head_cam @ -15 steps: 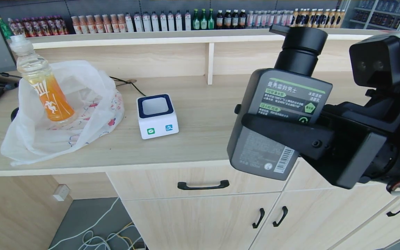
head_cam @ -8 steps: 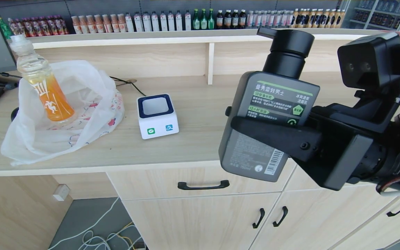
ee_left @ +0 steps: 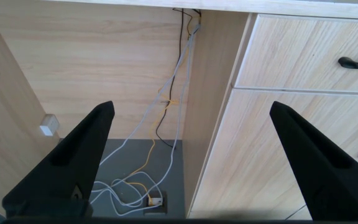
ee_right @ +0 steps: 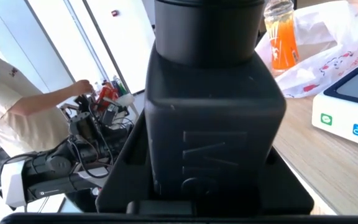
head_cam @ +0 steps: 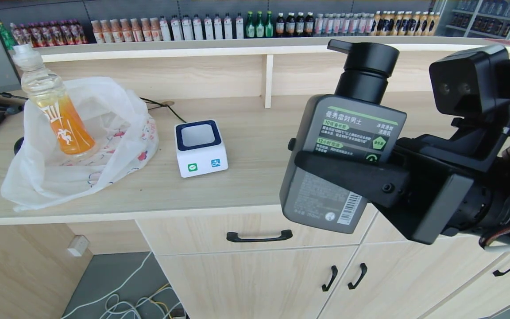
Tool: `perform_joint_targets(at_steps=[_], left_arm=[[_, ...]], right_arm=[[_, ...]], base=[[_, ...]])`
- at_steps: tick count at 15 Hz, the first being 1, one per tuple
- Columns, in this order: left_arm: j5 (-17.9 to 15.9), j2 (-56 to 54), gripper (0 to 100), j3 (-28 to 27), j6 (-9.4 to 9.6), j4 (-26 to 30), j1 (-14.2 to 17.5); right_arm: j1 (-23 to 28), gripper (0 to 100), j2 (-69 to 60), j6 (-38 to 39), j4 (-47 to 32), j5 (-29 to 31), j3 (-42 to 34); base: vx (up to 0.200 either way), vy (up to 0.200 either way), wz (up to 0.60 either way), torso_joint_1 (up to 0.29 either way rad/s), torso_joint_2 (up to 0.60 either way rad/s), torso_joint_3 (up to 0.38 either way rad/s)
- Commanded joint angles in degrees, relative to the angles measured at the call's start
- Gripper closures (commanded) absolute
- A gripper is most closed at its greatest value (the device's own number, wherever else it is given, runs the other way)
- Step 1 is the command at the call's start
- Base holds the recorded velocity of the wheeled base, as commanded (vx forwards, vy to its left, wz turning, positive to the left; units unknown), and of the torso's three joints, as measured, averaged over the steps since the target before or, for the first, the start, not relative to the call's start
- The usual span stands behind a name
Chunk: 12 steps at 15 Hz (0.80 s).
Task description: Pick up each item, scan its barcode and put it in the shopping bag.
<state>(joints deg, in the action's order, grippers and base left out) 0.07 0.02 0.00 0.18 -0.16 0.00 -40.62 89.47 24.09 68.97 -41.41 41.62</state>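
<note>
My right gripper (head_cam: 345,170) is shut on a dark grey pump bottle (head_cam: 348,133), held upright in the air in front of the counter's right half, its back label and barcode facing the head camera. The same pump bottle (ee_right: 213,124) looms close in the right wrist view. A white scanner cube (head_cam: 200,148) with a dark-rimmed window sits mid-counter, to the left of the bottle. The white shopping bag (head_cam: 78,146) lies at the counter's left with an orange drink bottle (head_cam: 56,108) standing in it. My left gripper (ee_left: 188,162) hangs open below counter level, near the cabinet side.
The wooden counter (head_cam: 255,133) has a raised back ledge with an upright divider (head_cam: 267,80). Drawers and cabinet doors with black handles (head_cam: 259,236) lie beneath. Cables (ee_left: 135,186) lie on the floor. A shelf of drink bottles (head_cam: 246,24) runs along the back.
My right gripper carried the pump bottle a little to the left between the first two frames; since then it has barely shifted. Bag, drink bottle and scanner have stayed put.
</note>
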Motion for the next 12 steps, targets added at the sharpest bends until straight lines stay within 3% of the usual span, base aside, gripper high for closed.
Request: perform_joint_targets(at_steps=[1,5,12], left_arm=[[0.0,0.0,0,0.0,-0.01,0.0,0.0],[0.0,0.0,0,0.0,-0.01,0.0,0.0],[0.0,0.0,0,0.0,-0.01,0.0,0.0]], right_arm=[[-0.1,100,-0.1,-0.1,0.0,0.0,0.0],[-0.1,100,0.0,-0.8,0.0,2.0,0.0],[0.1,100,-2.0,-5.6,0.0,15.2,-1.7]], base=[[0.0,0.0,0.0,0.0,0.0,0.0],[0.0,0.0,0.0,0.0,0.0,0.0],[0.0,0.0,0.0,0.0,0.0,0.0]])
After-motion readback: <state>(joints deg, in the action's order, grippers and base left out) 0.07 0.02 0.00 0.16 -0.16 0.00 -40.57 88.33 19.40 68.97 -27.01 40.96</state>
